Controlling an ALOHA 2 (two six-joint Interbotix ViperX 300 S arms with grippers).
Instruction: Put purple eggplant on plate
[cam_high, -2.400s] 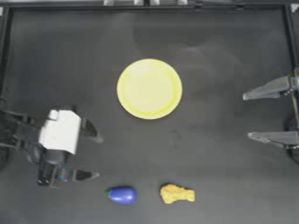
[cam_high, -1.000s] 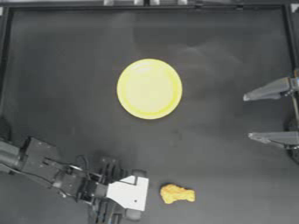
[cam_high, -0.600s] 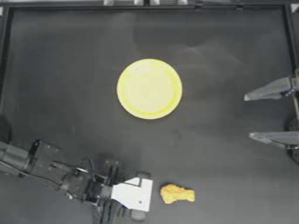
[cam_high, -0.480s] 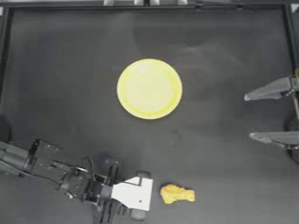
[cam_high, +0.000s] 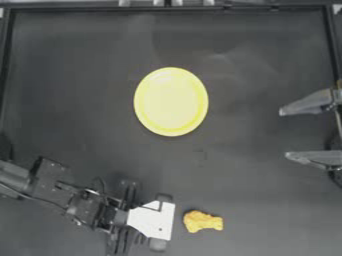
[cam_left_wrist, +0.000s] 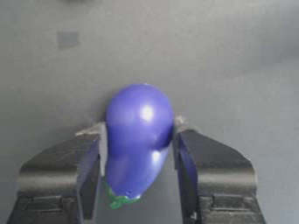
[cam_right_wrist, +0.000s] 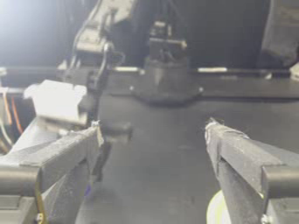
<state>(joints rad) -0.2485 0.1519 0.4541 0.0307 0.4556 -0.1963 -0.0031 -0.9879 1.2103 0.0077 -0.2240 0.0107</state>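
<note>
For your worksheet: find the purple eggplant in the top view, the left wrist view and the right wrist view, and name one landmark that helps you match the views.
Top view: not visible; the left gripper covers its spot at the lower edge, beside the yellow-orange piece.
Left wrist view: the purple eggplant sits centre, between the jaws, green stem toward the camera.
Right wrist view: not discernible.
Shared landmark: the yellow plate, its rim also showing in the right wrist view.

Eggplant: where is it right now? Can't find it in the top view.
The eggplant sits between the left gripper's fingers in the left wrist view. From above it's hidden under that wrist, near the table's front edge, just left of the yellow-orange piece.
</note>
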